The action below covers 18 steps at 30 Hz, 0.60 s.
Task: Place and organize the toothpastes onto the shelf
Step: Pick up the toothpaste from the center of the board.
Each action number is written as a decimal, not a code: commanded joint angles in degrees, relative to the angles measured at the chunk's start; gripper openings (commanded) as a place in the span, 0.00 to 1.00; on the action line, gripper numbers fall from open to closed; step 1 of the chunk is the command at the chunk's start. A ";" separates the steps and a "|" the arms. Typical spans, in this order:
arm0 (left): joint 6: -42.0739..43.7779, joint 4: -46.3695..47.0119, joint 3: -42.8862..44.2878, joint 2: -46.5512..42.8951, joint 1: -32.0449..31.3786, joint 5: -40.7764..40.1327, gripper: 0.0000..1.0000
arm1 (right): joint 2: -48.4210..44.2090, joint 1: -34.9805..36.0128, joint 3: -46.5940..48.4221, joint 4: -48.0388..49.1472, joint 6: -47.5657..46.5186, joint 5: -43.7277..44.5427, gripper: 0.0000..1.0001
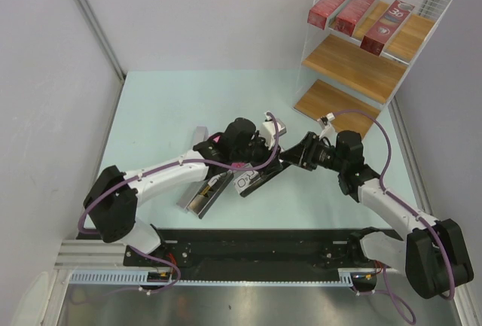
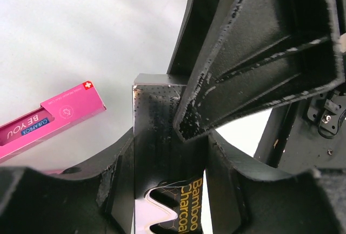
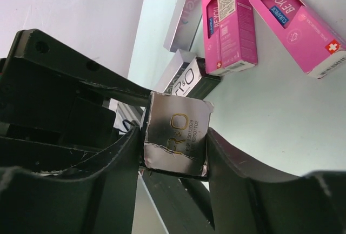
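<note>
At table [image 1: 158, 115] centre, near loose pink cartons [image 3: 230, 23]: left gripper [image 2: 170, 169] clamped on silver charcoal carton [image 2: 157, 104], right gripper [image 3: 174, 153] nipped onto its end. Risk: shallow end grip slipping, opposed pull buckling carton.

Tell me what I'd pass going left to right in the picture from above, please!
First the loose silver carton on the table → held silver carton → right gripper → three dark red cartons on the shelf. The left gripper overlaps the held carton, so I skip it.
</note>
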 commanded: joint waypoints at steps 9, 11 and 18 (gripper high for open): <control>1.29 0.67 6.29 -0.25 -0.56 -7.23 0.65 | -4.12 -3.38 0.19 -0.85 0.74 0.36 0.21; 1.11 0.49 6.47 -0.17 -0.56 -9.16 0.75 | -5.08 -4.17 0.28 -1.21 0.74 0.36 0.20; -0.56 -0.13 7.70 -1.39 1.45 -13.48 1.00 | -7.89 -6.63 0.28 -2.17 0.74 0.10 0.18</control>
